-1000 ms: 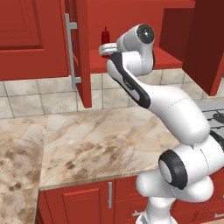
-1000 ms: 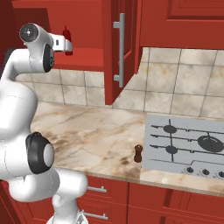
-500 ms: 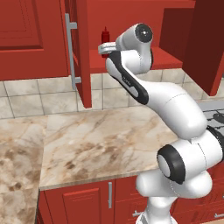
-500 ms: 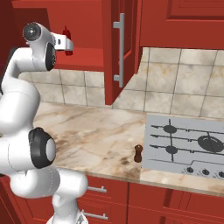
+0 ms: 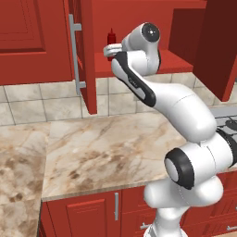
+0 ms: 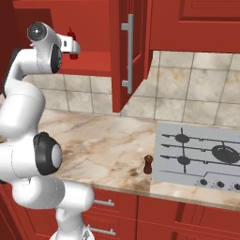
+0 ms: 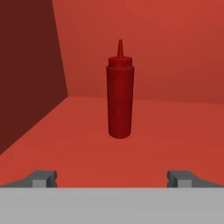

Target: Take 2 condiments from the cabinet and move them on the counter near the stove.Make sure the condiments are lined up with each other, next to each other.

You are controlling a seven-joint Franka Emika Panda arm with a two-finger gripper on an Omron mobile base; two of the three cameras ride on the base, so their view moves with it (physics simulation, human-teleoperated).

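Gripper (image 7: 112,177) jaws stood wide apart, holding nothing, lined up on the red squeeze bottle (image 7: 120,94) inside the open cabinet (image 5: 85,55). In the hand view the bottle stood upright on the red shelf (image 7: 175,131), centred between the two finger tips (image 7: 43,178) but a clear gap ahead of them, near the cabinet's back wall. From the left base view the hand had reached up to the shelf level, with the bottle (image 5: 110,39) just past it; the right base view showed the same bottle (image 6: 71,44) partly behind the wrist.

Risks, as I judged them: the bottle was slim and tall, so a finger that met it off-centre on the way in could tip it over or push it against the back wall. Closing too high, near the pointed nozzle, might let it slip or swing when lifted. On the way out, an open door with its long silver handle (image 5: 74,53) hung close to the arm's path and could be struck.

Count: two condiments in all. One red squeeze bottle stood in the cabinet. One dark brown shaker (image 6: 148,164) already stood on the bench (image 6: 103,145), just beside the left edge of the stove (image 6: 199,157). One stove, two open cabinet doors. The bottle would need to be set next to the shaker, in line with it.
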